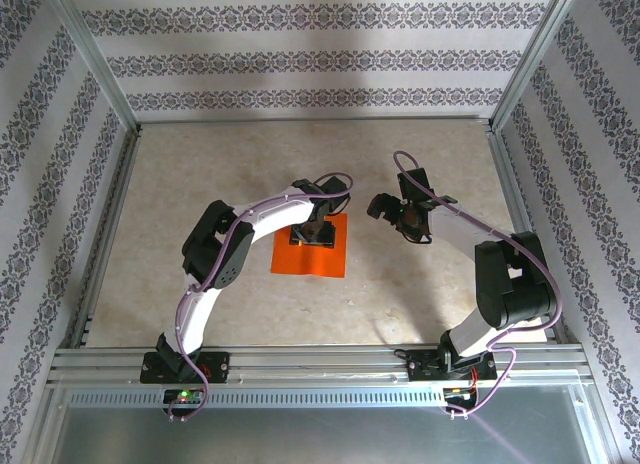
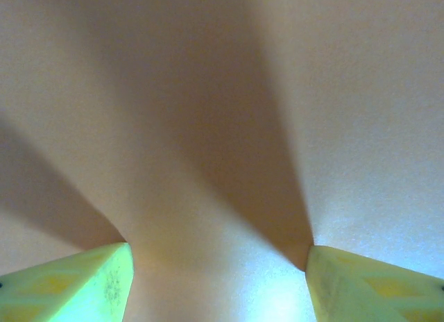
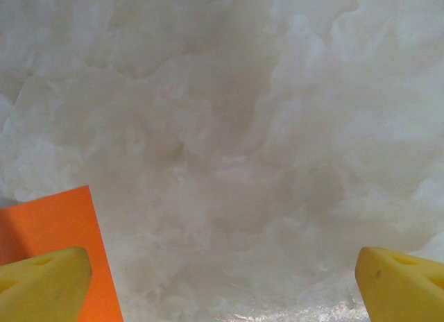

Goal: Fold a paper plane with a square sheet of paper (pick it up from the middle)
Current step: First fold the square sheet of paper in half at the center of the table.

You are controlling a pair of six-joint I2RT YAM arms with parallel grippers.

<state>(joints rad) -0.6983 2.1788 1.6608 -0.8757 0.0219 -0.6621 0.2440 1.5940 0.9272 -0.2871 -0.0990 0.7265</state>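
— Where is the square sheet of paper [image 1: 310,259] found?
— Flat at the middle of the worktop [image 1: 190,174], directly under the left gripper [image 1: 318,230], whose jaws are seen apart.
— And the right gripper [image 1: 407,220]?
— Spread wide, off the sheet's right edge; the left is judged nearer.

bright even light, soft shadows, left wrist view washed-out, blurry
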